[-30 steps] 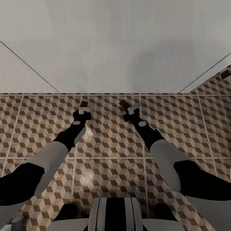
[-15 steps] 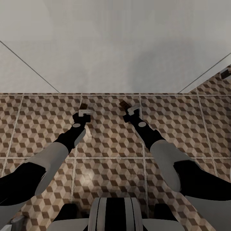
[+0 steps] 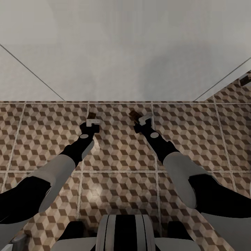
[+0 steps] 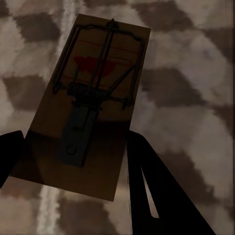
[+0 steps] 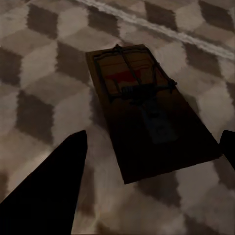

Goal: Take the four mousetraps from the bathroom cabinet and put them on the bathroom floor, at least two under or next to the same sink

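mousetraps sit one ahead of each tool, long axes running out along the fingers: left mousetrap [image 4: 85, 105] between the left tool [image 3: 92, 119] fingers, right mousetrap [image 5: 147, 110] still in the air above the bathroom floor [image 3: 118, 153] with the right tool [image 3: 136, 116] spread wide, released. left grip: can't tell. head view only shows dark tips.

Robot body seen from its head camera, above a cube-patterned bathroom floor [image 3: 118, 153]. Both arms have pale grey rounded upper sleeves, glossy black forearms and a small grey round disc near each wrist. The left gripper [image 3: 91, 116] and right gripper [image 3: 136, 116] have white parts of their own. The trunk is grey with black vertical stripes.
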Tool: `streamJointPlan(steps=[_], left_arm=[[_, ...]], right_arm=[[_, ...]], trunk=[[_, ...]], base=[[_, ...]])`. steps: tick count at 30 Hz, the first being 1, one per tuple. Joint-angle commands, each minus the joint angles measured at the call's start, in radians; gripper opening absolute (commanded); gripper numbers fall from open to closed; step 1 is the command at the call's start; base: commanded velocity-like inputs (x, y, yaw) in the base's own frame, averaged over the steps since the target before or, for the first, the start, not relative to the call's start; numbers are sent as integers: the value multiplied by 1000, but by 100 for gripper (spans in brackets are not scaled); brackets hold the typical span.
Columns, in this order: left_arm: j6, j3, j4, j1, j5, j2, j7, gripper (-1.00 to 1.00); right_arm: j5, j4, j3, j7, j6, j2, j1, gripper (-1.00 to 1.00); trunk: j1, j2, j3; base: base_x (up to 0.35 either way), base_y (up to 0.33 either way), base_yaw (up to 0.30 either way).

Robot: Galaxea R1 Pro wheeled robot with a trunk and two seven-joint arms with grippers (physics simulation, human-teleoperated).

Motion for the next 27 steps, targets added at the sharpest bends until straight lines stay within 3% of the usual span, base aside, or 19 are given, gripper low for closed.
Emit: streamJointPlan(steps=[1, 27], left_arm=[[-3, -9, 0, 0, 7, 0, 11, -100], [-4, -10, 0, -1, 7, -2, 11, -100]], right_arm=[[8, 0, -2, 1, -2, 0, 0, 100], [8, 1, -1, 1, -2, 0, 0, 100]], trunk=[[0, 0, 0], [0, 0, 0]], base=[[0, 0, 0], [0, 0, 0]])
